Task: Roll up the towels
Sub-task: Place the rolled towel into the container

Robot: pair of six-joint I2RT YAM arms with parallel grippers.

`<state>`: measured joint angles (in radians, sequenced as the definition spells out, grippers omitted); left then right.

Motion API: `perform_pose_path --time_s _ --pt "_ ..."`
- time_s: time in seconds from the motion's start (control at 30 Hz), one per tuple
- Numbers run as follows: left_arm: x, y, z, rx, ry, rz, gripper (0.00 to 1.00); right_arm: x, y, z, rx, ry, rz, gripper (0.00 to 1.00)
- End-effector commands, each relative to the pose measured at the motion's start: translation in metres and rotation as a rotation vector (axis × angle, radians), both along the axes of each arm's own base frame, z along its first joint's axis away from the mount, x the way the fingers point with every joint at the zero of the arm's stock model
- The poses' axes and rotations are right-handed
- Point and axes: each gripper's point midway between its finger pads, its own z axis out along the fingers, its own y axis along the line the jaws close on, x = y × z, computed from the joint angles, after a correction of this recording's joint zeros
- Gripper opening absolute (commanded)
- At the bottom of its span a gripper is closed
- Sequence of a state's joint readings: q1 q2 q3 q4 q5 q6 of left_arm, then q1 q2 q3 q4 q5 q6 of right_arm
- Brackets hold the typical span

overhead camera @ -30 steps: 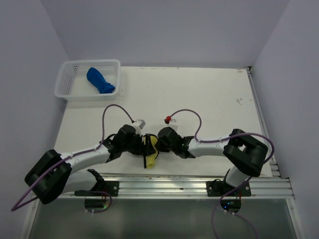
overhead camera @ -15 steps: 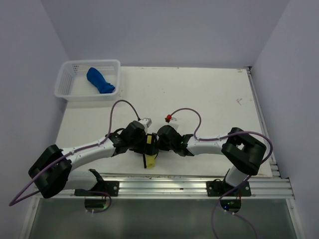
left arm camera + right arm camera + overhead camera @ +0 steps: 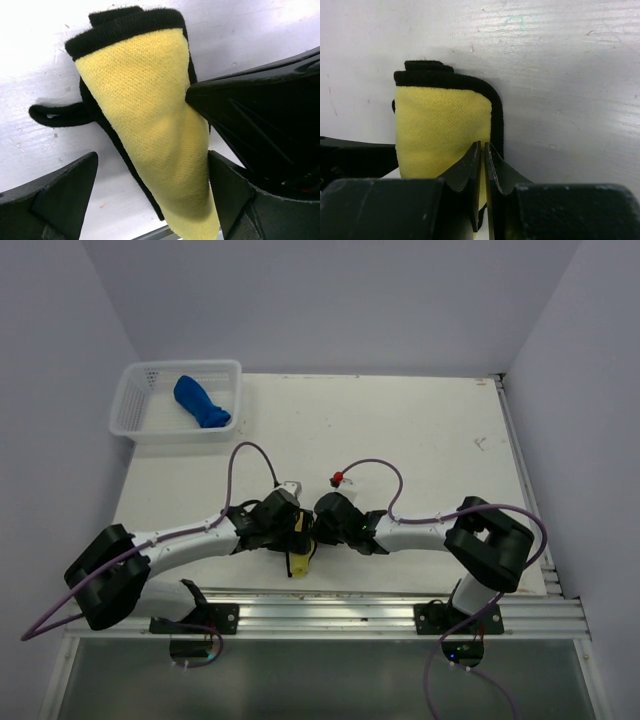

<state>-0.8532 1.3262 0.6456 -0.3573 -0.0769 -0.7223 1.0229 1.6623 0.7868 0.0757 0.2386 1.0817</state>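
The yellow towel (image 3: 298, 548), edged in black, lies folded near the table's front edge between my two grippers; it fills the left wrist view (image 3: 145, 100) and shows in the right wrist view (image 3: 440, 120). My right gripper (image 3: 314, 530) (image 3: 483, 146) is shut on a thin layer of its yellow cloth. My left gripper (image 3: 292, 528) (image 3: 151, 167) is open, one finger on each side of the towel's narrow end, the right finger touching the cloth. The blue towel (image 3: 200, 402) lies bunched in the white basket (image 3: 130, 412) at the far left.
The aluminium rail (image 3: 380, 612) runs just beyond the table's front edge, close under the yellow towel. A red-tipped cable connector (image 3: 338, 479) sits above the right wrist. White table surface (image 3: 400, 430) stretches behind the grippers.
My left gripper has stayed at the yellow towel and opened slightly wider, its open fingers still astride it. The right gripper has stayed shut on the cloth and barely moved.
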Motion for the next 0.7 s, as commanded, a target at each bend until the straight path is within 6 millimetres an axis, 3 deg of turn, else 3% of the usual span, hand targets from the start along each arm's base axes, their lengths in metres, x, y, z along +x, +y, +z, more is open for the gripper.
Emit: perform_pose_path --time_s 0.0,0.17,0.27,0.33,0.4,0.43,0.67 --pt "0.016 -0.014 0.025 -0.056 -0.083 0.042 0.93 0.007 0.019 0.024 0.077 -0.015 -0.009 0.11" --pt "0.013 -0.014 0.016 0.002 -0.074 0.034 0.93 0.006 0.019 0.026 0.087 -0.009 -0.014 0.13" --pt "0.012 -0.006 0.003 0.061 -0.073 0.052 0.93 0.007 0.011 0.028 0.093 -0.001 -0.034 0.26" --pt "0.012 -0.001 -0.003 0.080 -0.071 0.064 0.93 0.010 0.003 0.035 0.103 -0.009 -0.055 0.41" --pt "0.014 -0.001 0.000 0.067 -0.089 0.071 0.93 0.013 -0.014 0.031 0.084 -0.005 -0.087 0.46" --pt "0.015 -0.002 0.003 0.055 -0.098 0.079 0.93 0.016 -0.019 0.039 0.099 -0.016 -0.099 0.49" --pt "0.023 -0.019 0.028 -0.062 -0.161 0.068 0.92 0.026 -0.060 0.046 0.116 -0.019 -0.162 0.50"
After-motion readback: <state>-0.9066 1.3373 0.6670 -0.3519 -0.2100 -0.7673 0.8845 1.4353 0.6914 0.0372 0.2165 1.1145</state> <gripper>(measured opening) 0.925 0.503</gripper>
